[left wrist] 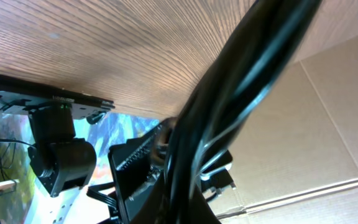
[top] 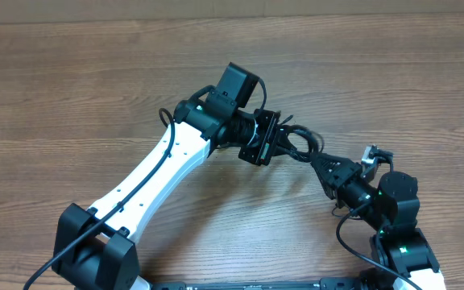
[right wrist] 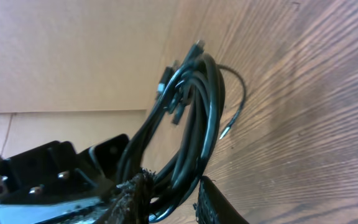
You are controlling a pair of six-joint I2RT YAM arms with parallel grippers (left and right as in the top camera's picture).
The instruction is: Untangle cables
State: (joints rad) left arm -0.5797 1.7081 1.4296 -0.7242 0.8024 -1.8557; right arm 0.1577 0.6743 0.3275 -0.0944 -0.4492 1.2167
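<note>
The cables [top: 298, 143] form one tangled black bundle right against the left claw [top: 277, 145], which is closed tight on them with the cords running out past it, above the middle of the wooden worktop [top: 95, 80]. On the far side of the bundle from the left claw, the right claw [top: 318, 160] is part open around the same loops, its padded fingers [right wrist: 211, 202] narrowly apart with several cords loose between them. One thin silver-tipped cord [right wrist: 244, 93] arcs out of the bundle, away from the left claw; whether it touches the wood cannot be told.
</note>
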